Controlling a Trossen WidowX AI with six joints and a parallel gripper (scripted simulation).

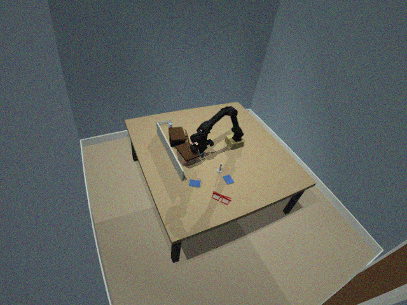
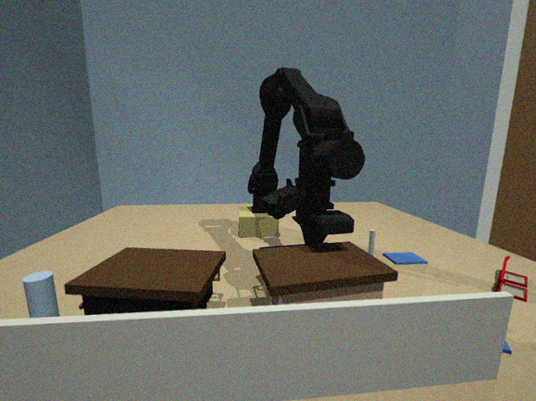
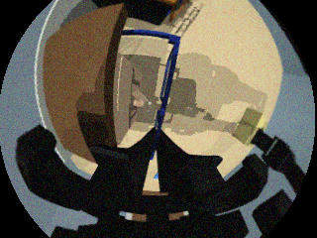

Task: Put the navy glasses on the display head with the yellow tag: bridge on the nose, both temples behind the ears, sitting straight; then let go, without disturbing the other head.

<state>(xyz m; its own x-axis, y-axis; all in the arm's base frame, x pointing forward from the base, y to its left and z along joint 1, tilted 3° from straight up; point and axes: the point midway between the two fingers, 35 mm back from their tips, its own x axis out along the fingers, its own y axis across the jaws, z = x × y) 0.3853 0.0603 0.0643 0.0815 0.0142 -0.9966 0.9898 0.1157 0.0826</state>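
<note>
My gripper [image 1: 198, 152] [image 2: 315, 243] [image 3: 156, 130] is shut on the front frame of the navy glasses [image 2: 274, 246] [image 3: 160, 111]. The frame stands in front of the pinkish head [image 2: 330, 294] [image 3: 123, 104], which has a brown slab top. One temple reaches back along the head's far side in the wrist view; the other is hidden by the fingers. A small gap shows between the front frame and the face. The other head [image 2: 146, 299] [image 3: 144, 10] is dark, also slab-topped, and has brown glasses [image 1: 186, 136] at its front. No yellow tag is visible on either head.
A long pale wall [image 1: 169, 149] [image 2: 247, 354] stands behind both heads, with a light-blue cylinder [image 2: 40, 295] at one end. Red glasses [image 1: 221, 197], two blue pads [image 1: 194, 183] [image 1: 228, 179] and a pale peg [image 1: 219, 169] [image 2: 372, 242] are on the table. A yellowish block [image 1: 234, 142] [image 2: 251, 226] is at the arm's base.
</note>
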